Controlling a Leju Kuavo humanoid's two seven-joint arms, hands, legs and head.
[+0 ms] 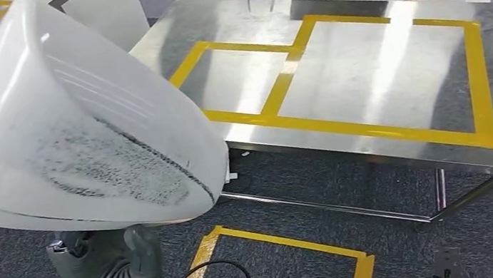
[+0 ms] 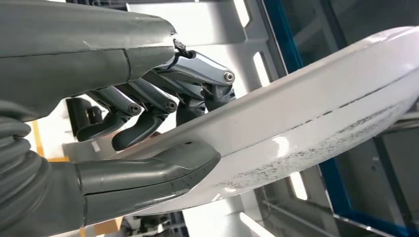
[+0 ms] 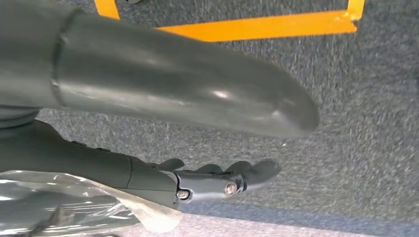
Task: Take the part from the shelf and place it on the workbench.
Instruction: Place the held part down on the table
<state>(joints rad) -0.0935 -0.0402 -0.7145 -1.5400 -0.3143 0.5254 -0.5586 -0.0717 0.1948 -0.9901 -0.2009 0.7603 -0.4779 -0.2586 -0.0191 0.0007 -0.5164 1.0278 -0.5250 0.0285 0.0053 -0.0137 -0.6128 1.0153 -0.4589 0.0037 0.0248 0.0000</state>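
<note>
Now the left hand (image 2: 148, 123) pinches the white part (image 1: 77, 132) by its rim, carried toward the tabletop (image 1: 363, 59); right hand (image 3: 217, 180) hangs spread.

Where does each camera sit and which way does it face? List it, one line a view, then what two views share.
Head view: high on the body, looking forward and down at the steel workbench and the white part; the left hand shows below it.
Left wrist view: behind the left hand, facing the part that it grips.
Right wrist view: behind the right hand, open, facing down at grey carpet with yellow tape.
Shared: head and left wrist views both show the part.
</note>
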